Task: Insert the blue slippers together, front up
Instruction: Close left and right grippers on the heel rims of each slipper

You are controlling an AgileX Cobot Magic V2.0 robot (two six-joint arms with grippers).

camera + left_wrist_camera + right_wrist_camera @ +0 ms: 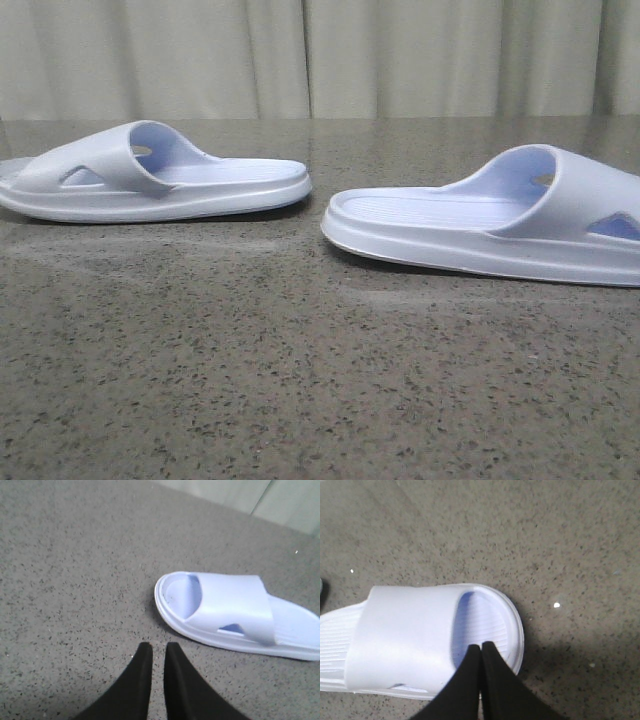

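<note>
pale blue slippers (160, 180) apart on table (300, 380), left fingers (142, 670) nearly closed beside one, right fingers (470, 680) clenched over other's toe

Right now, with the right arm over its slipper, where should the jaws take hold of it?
Grip the wide strap of the pale lavender-blue foam slide sandal, coming from above at its open toe side. It lies flat, sole down, and the strap arches clear of the ribbed footbed, probably leaving room for one jaw underneath.
</note>
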